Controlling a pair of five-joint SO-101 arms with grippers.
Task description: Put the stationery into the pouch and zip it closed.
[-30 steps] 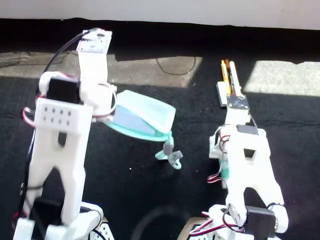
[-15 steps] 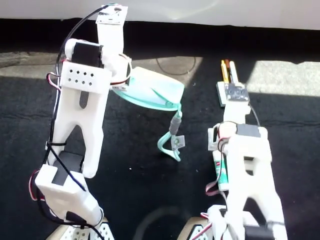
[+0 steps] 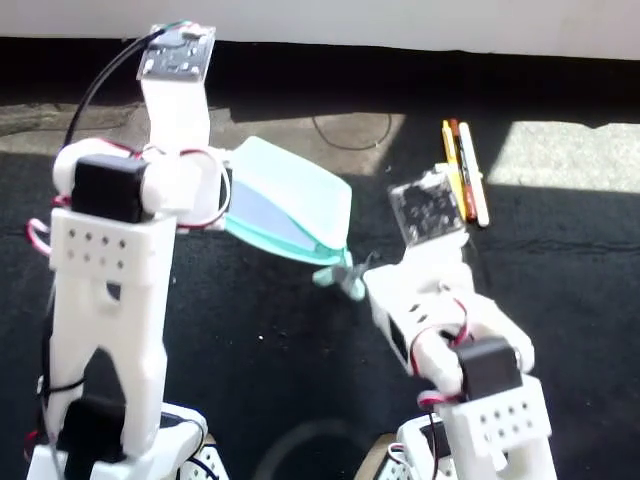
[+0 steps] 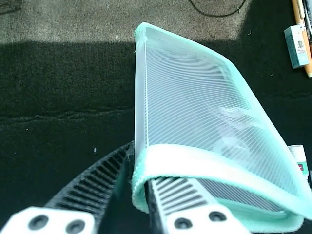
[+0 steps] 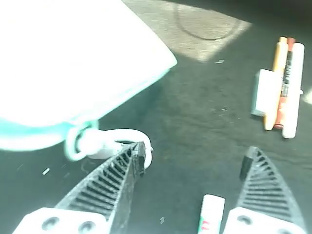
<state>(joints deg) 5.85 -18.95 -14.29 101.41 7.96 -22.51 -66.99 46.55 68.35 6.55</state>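
Mint mesh pouch (image 4: pixel 195 97) hangs clamped in the left fingers (image 4: pixel 92 185); right fingers (image 5: pixel 112 180) spread beside its strap (image 5: pixel 105 146).

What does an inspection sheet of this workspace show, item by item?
Surface: dark mat, partly sunlit.
Job's things: mint pouch held by one edge; pens and eraser together on the mat; white stick lying apart.
Clutter: nothing seen.
Grippers: left gripper shut on the pouch; right gripper open beside the pouch's ring.
Cables: thin loop on the mat beyond the pouch.
Surroundings: white wall behind.
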